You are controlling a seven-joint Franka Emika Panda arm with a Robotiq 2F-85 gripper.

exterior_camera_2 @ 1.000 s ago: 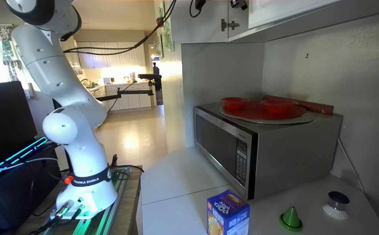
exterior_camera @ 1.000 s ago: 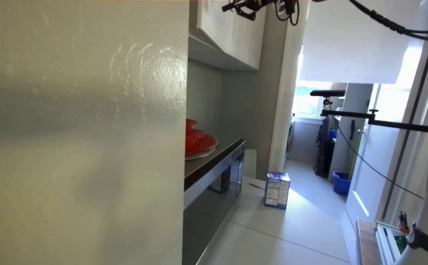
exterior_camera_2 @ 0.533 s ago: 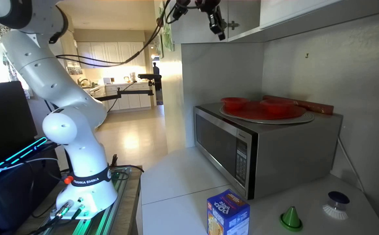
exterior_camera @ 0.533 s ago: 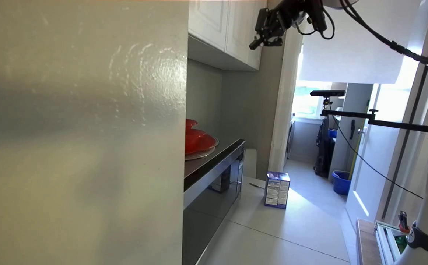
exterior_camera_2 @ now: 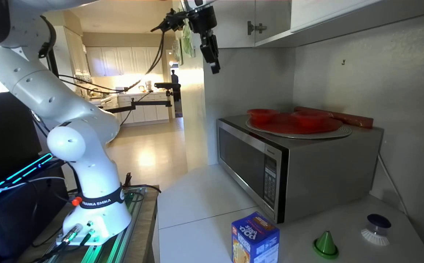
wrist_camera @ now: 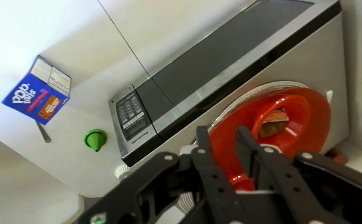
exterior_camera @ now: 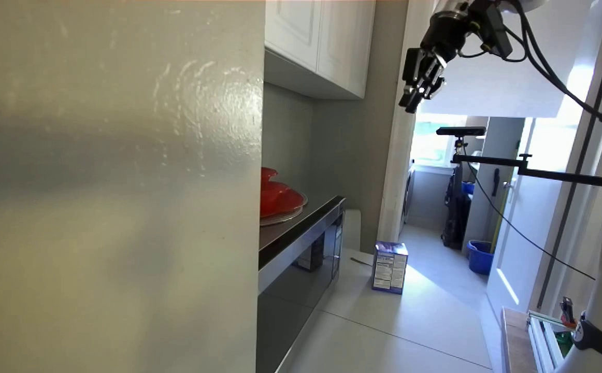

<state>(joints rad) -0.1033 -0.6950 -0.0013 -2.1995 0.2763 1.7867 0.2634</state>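
My black gripper [wrist_camera: 223,128] is partly open, with bare space between its fingers. It hangs in the air in both exterior views, fingertips down, below the level of the cabinet door bottoms and apart from everything. Beyond the fingers in the wrist view lies a red dish [wrist_camera: 319,112] with raised cups, resting on a ridged round plate [exterior_camera_2: 314,136] on top of the microwave [exterior_camera_2: 328,175]. On the white counter stand a blue Pop-Tarts box [exterior_camera_2: 255,237], a green cone [exterior_camera_2: 326,245] and a scrub brush [exterior_camera_2: 378,230]. A metal utensil [wrist_camera: 44,132] shows by the box.
White wall cabinets [exterior_camera: 301,31] overhang the microwave; a hinged grey door [exterior_camera_2: 223,25] stands swung out near the gripper. A reddish long box [exterior_camera_2: 358,121] lies behind the dish. A camera on a black bar [exterior_camera_2: 167,86] and a near wall [exterior_camera: 114,186] flank the counter.
My gripper has come away from the cabinets and dropped lower, its fingers tilting further down. A cabinet door that stood slightly ajar one second ago now sits flush. The counter items have not moved.
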